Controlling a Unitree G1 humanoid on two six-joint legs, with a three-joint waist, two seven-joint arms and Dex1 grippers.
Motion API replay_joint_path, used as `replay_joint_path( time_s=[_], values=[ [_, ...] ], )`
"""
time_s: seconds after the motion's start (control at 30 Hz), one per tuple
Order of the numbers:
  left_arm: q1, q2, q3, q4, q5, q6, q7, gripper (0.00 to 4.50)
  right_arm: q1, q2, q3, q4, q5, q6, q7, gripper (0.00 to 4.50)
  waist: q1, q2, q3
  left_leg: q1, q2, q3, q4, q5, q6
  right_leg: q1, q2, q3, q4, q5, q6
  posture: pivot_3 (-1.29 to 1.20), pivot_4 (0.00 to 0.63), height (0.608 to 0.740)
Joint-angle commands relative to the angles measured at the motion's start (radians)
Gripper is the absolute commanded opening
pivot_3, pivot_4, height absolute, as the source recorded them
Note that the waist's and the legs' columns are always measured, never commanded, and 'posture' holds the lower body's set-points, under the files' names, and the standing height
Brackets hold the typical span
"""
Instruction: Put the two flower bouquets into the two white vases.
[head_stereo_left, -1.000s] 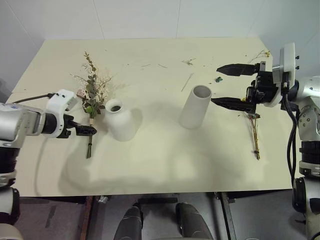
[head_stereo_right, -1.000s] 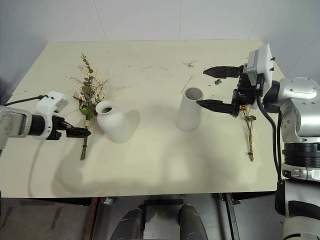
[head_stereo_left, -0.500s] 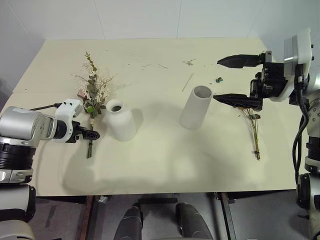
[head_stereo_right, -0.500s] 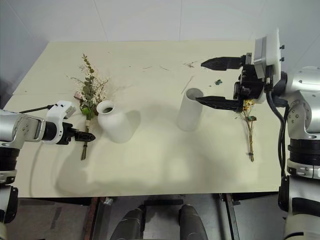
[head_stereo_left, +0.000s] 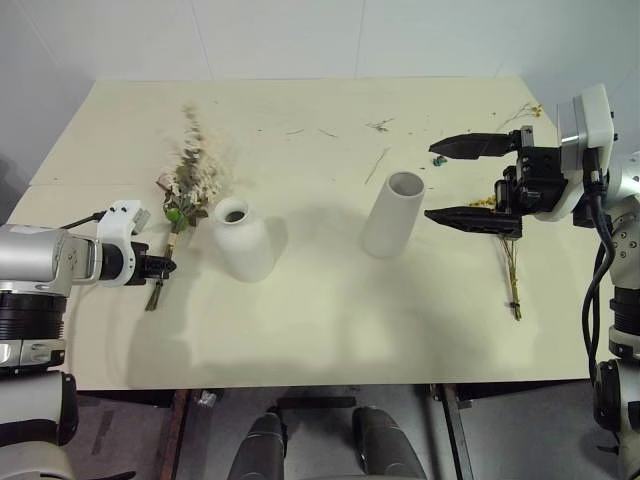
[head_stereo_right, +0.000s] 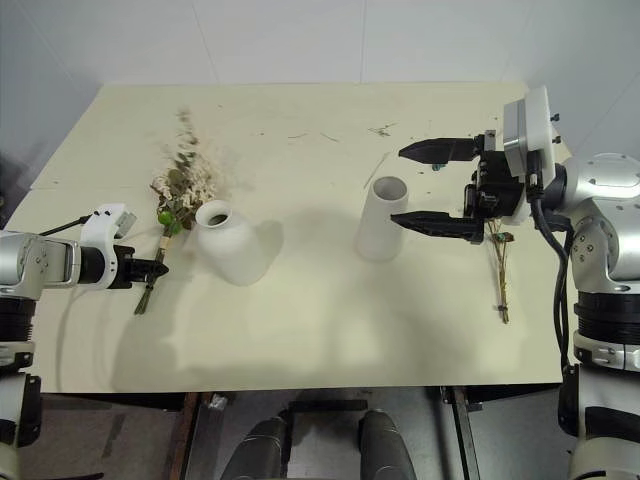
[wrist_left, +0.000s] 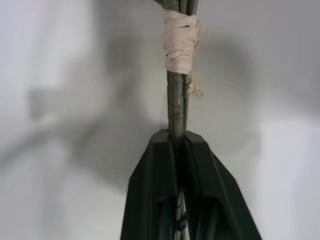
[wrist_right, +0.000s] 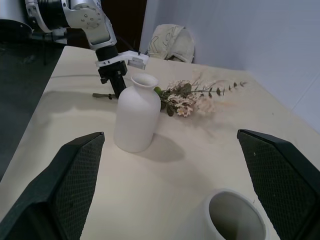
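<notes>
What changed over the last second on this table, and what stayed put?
The left hand closed on the stem of the big bouquet, which swung: its stem end now lies further toward the table's left edge and its flower head is blurred with motion. The right hand is open above the table as before, near the cylinder vase. The squat vase, the cylinder vase and the thin sprig stayed where they were.

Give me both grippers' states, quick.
Left gripper: shut on the big bouquet's stems.
Right gripper: open, holding nothing, beside the cylinder vase.
</notes>
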Motion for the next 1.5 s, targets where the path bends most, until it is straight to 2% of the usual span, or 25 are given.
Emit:
replay_joint_path(
  time_s=[0.03, 0.13, 0.23, 0.3, 0.4, 0.47, 0.57, 0.9, 1.13, 1.27, 1.5],
  values=[
    [0.034, -0.032, 0.145, 0.034, -0.021, -0.113, 0.015, 0.01, 0.042, -0.007, -0.043, -0.063, 0.017, -0.005, -0.034, 4.50, 0.005, 0.000, 0.000, 0.000, 0.000, 0.000, 0.001, 0.000, 0.000, 0.000, 0.000, 0.000, 0.000, 0.000, 0.000, 0.00, 0.150, 0.740],
    [-0.007, -0.100, 0.370, 0.041, -0.118, -0.350, -0.011, 0.01, 0.062, -0.008, -0.052, -0.065, -0.001, -0.029, -0.068, 4.50, 0.016, -0.001, 0.000, -0.001, 0.000, 0.000, 0.004, 0.000, 0.000, 0.000, 0.000, 0.000, 0.001, 0.002, 0.000, 0.00, 0.150, 0.740],
    [-0.034, -0.157, 0.504, 0.048, -0.154, -0.551, 0.043, 0.01, 0.058, -0.010, -0.057, -0.048, -0.009, -0.044, -0.088, 4.50, 0.019, -0.003, 0.000, -0.002, 0.001, 0.000, 0.006, 0.000, -0.001, 0.001, 0.001, -0.001, -0.004, 0.007, 0.001, 0.00, 0.150, 0.740],
    [-0.038, -0.204, 0.557, -0.002, -0.215, -0.633, 0.009, 0.01, 0.061, -0.010, -0.059, -0.038, -0.008, -0.044, -0.098, 4.50, 0.019, -0.003, 0.000, -0.002, 0.001, 0.002, 0.006, 0.000, -0.001, 0.002, 0.000, 0.001, -0.007, 0.009, 0.003, 0.00, 0.150, 0.740],
    [-0.030, -0.227, 0.523, -0.088, -0.247, -0.691, -0.058, 0.01, 0.063, -0.008, -0.062, -0.035, -0.009, -0.033, -0.116, 4.50, 0.019, -0.003, 0.000, -0.002, 0.001, 0.006, 0.006, 0.000, -0.001, 0.002, 0.000, 0.005, -0.011, 0.011, 0.005, 0.00, 0.150, 0.740],
    [-0.022, -0.242, 0.471, -0.169, -0.268, -0.767, -0.158, 0.01, 0.048, -0.010, -0.056, -0.022, -0.014, -0.035, -0.114, 4.50, 0.019, -0.003, 0.000, -0.003, 0.001, 0.007, 0.006, 0.000, 0.000, 0.002, 0.000, 0.006, -0.011, 0.011, 0.006, 0.00, 0.150, 0.740],
    [-0.010, -0.273, 0.391, -0.263, -0.320, -0.780, -0.257, 0.01, 0.031, -0.005, -0.052, -0.006, -0.026, -0.052, -0.121, 4.50, 0.020, -0.003, 0.000, -0.004, 0.001, 0.008, 0.006, 0.000, 0.000, 0.001, 0.000, 0.006, -0.012, 0.011, 0.006, 0.00, 0.150, 0.740],
    [-0.056, -0.361, 0.305, -0.249, -0.397, -0.784, -0.293, 0.01, 0.053, -0.005, -0.069, -0.028, -0.024, -0.062, -0.156, 4.50, 0.013, -0.003, 0.000, -0.002, 0.002, 0.013, 0.007, -0.001, 0.002, 0.001, 0.001, 0.010, -0.012, 0.012, 0.007, 0.00, 0.150, 0.740],
    [0.000, -0.339, 0.303, -0.229, -0.389, -0.800, -0.317, 0.01, 0.073, -0.010, -0.079, -0.054, -0.017, -0.054, -0.182, 4.50, 0.013, -0.003, 0.000, -0.002, 0.002, 0.015, 0.007, -0.002, 0.003, 0.001, 0.001, 0.012, -0.012, 0.012, 0.007, 0.00, 0.150, 0.740],
    [0.055, -0.318, 0.323, -0.281, -0.424, -0.768, -0.309, 0.01, 0.079, -0.011, -0.083, -0.057, -0.014, -0.054, -0.191, 4.50, 0.014, -0.003, 0.000, -0.002, 0.002, 0.015, 0.007, -0.002, 0.003, 0.001, 0.001, 0.012, -0.012, 0.012, 0.007, 0.00, 0.150, 0.740],
    [0.139, -0.322, 0.259, -0.268, -0.356, -0.857, -0.352, 0.01, 0.089, -0.002, -0.081, -0.058, -0.010, -0.054, -0.212, 4.50, 0.018, -0.003, 0.000, -0.001, 0.002, 0.015, 0.007, -0.002, 0.003, 0.001, 0.001, 0.012, -0.012, 0.012, 0.007, 0.00, 0.150, 0.740]
  ],
)
